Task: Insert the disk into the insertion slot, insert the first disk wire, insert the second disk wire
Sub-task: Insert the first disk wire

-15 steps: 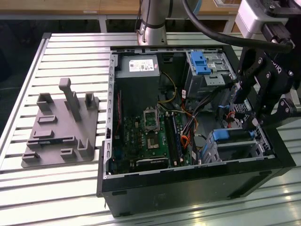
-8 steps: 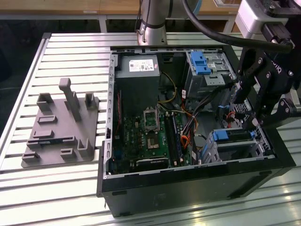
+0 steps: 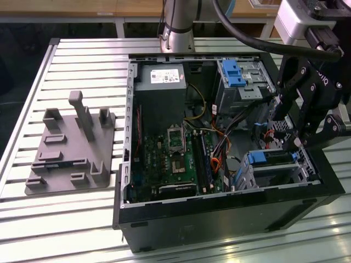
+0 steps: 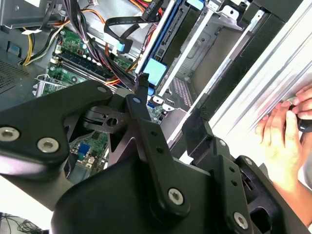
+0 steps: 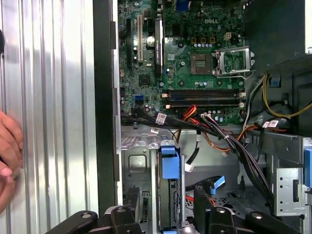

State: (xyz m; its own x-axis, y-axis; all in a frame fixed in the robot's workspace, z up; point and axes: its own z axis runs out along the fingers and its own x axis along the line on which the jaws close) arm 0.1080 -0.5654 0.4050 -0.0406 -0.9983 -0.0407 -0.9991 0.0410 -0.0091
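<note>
I see one disk (image 5: 170, 168) seated on edge in the one slot (image 5: 138, 163), blue carrier showing. My hand (image 5: 166, 208) hovers close over it, two fingers (image 5: 131, 200) spread, gripping nothing.

An open black case (image 3: 219, 216) lay on a slatted table (image 3: 82, 60). Inside were a green motherboard (image 3: 175, 159), a power supply (image 3: 162, 76) and loose cables (image 3: 219, 143). A grey fixture (image 3: 66, 159) sat at the exterior view's left, apart from the case.
</note>
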